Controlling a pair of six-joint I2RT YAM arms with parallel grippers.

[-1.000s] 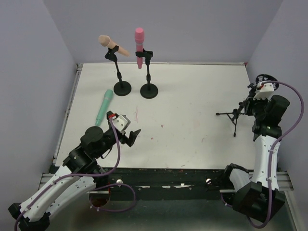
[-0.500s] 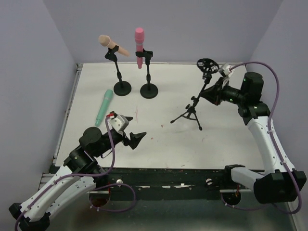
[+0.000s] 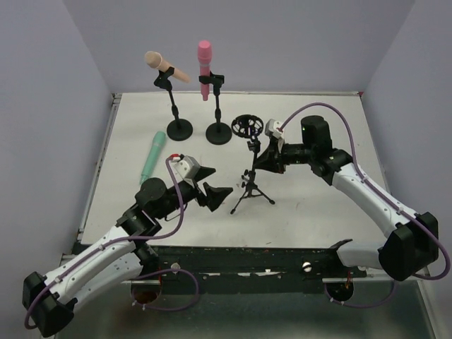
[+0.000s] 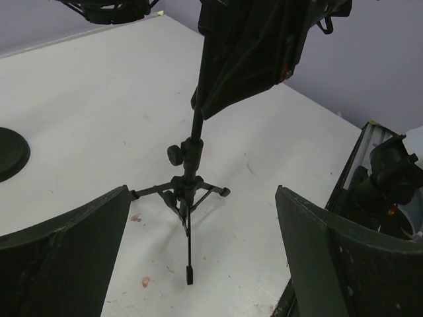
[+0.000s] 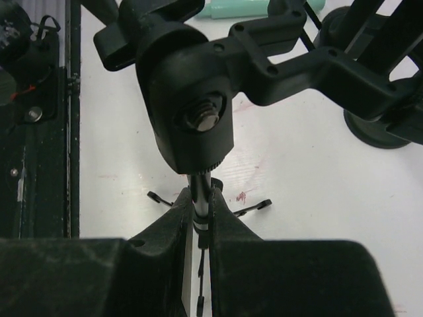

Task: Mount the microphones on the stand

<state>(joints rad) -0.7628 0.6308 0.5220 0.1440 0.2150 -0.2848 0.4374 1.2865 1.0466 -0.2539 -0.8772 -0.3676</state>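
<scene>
White tabletop (image 3: pixel 316 102), lilac walls (image 3: pixel 282 42) on three sides, and the action sits right in the middle. The right gripper (image 3: pixel 257 159) is clamped tight on the stem of the black tripod stand (image 3: pixel 251 192). In the right wrist view its fingers (image 5: pixel 165 231) pinch that thin rod just under the swivel head. The stand is upright now, feet apparently down on the table and its ring mount (image 3: pixel 247 127) on top. Half a second back it hung tilted further to the right, and a second ago it was way out by the right wall, so that arm has swept it a long way in. The left gripper (image 3: pixel 214 182) has moved too, a little to the right, to just beside the tripod. Its jaws are spread wide and hold nothing, and in the left wrist view the stand's legs show between the two fingers (image 4: pixel 73 251). The microphones haven't budged. The mint green microphone (image 3: pixel 152 157) lies flat on the left of the table. Behind it the peach microphone (image 3: pixel 166 67) sits tilted in the clip of one round-base stand (image 3: pixel 179 129). The pink microphone (image 3: pixel 205 60) sits upright in the clip of the other (image 3: pixel 219 133). Faint reddish stains (image 3: pixel 200 168) dot the white surface, and a dark rail (image 3: pixel 247 254) runs along the near edge.
</scene>
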